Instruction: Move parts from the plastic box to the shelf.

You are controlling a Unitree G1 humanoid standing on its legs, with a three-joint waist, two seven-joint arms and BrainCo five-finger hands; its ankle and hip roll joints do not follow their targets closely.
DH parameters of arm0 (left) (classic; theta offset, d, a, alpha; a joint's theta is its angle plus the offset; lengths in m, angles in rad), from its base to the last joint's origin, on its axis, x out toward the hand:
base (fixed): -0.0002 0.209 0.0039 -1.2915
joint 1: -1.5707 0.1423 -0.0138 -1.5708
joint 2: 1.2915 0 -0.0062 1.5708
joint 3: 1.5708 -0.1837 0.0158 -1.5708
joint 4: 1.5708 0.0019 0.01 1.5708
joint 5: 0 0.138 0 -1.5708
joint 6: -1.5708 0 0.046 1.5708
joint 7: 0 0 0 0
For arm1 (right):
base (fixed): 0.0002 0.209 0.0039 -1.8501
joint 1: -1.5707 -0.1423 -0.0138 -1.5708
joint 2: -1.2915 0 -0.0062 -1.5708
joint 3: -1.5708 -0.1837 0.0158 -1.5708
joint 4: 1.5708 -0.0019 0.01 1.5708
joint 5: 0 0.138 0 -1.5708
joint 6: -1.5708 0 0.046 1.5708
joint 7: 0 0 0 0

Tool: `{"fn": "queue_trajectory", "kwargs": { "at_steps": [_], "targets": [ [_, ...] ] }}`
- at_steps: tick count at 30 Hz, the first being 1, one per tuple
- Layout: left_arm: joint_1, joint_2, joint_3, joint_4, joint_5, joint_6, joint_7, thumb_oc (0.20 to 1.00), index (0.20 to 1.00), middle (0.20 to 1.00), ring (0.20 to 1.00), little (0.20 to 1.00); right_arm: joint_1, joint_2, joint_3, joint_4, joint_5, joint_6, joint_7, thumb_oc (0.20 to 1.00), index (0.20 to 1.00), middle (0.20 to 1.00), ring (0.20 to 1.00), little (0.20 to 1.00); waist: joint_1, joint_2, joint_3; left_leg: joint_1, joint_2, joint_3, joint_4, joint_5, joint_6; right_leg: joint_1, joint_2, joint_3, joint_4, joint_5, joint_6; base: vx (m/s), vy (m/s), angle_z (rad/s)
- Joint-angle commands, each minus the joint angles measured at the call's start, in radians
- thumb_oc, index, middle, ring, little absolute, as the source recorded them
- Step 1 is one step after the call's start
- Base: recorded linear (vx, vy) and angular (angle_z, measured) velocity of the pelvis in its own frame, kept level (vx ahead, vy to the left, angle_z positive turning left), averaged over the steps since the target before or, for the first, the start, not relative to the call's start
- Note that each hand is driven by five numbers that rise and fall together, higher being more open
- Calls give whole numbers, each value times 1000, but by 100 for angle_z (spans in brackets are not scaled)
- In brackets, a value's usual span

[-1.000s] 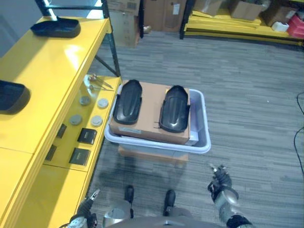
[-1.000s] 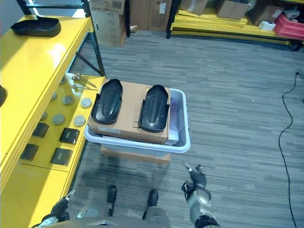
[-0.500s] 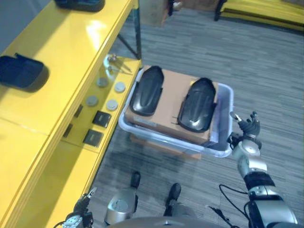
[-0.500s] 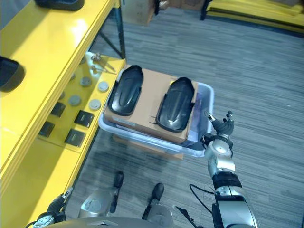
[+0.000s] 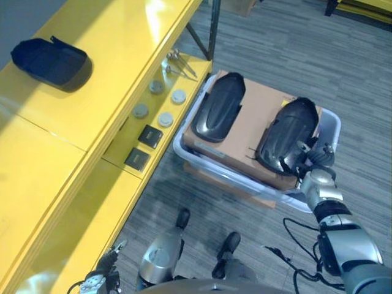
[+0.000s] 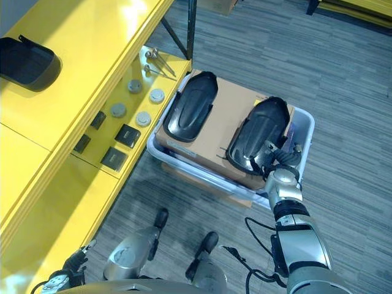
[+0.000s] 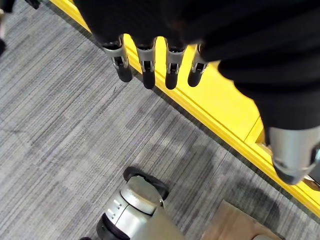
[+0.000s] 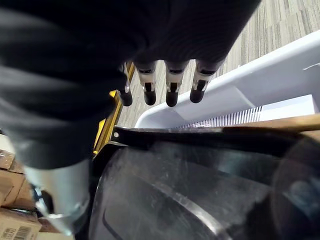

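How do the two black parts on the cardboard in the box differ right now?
The left black part lies apart from both hands; the right black part has the right robot hand at its near end, fingers straight over it in the right wrist view. The left part lies nearer the yellow shelf; the right part nearer the plastic box far wall. Both are glossy elongated shells on the cardboard.

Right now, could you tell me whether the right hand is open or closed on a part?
Open: the right hand has straight fingers above the black part, gripping nothing.
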Motion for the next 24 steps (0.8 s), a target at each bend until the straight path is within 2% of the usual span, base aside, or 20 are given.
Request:
{"fn": "queue_trajectory", "kwargs": {
  "at_steps": [1,10,14,24],
  "targets": [
    [12,51,-35,9,-26,-20,-9,1000,1000,1000,1000,1000,21,-92,62,-46,-37,-4,-29,1000,1000,1000,1000,1000,5,-3,-63,-70,46,9,30,-5,-24,-54,-70,29,108,-38,59,0,0,0],
    [4,58,-41,5,-46,-34,-14,1000,1000,1000,1000,1000,21,-105,83,25,-52,14,11,1000,1000,1000,1000,1000,11,-15,-47,-78,49,10,24,-2,-25,-59,-64,28,99,-33,59,0,0,0],
    [0,66,-39,-1,-50,-25,-17,1000,1000,1000,1000,1000,13,-109,94,29,-47,48,33,1000,1000,1000,1000,1000,11,-16,-40,-82,49,9,20,0,-25,-64,-64,29,99,-32,60,-16,2,1],
    [-16,69,-49,-7,-66,-27,-19,1000,1000,1000,1000,1000,-16,-104,122,52,-52,70,59,1000,1000,1000,1000,1000,14,-15,-21,-107,45,8,26,3,-24,-85,-68,31,100,-27,62,-3,0,0]
  ]
}}
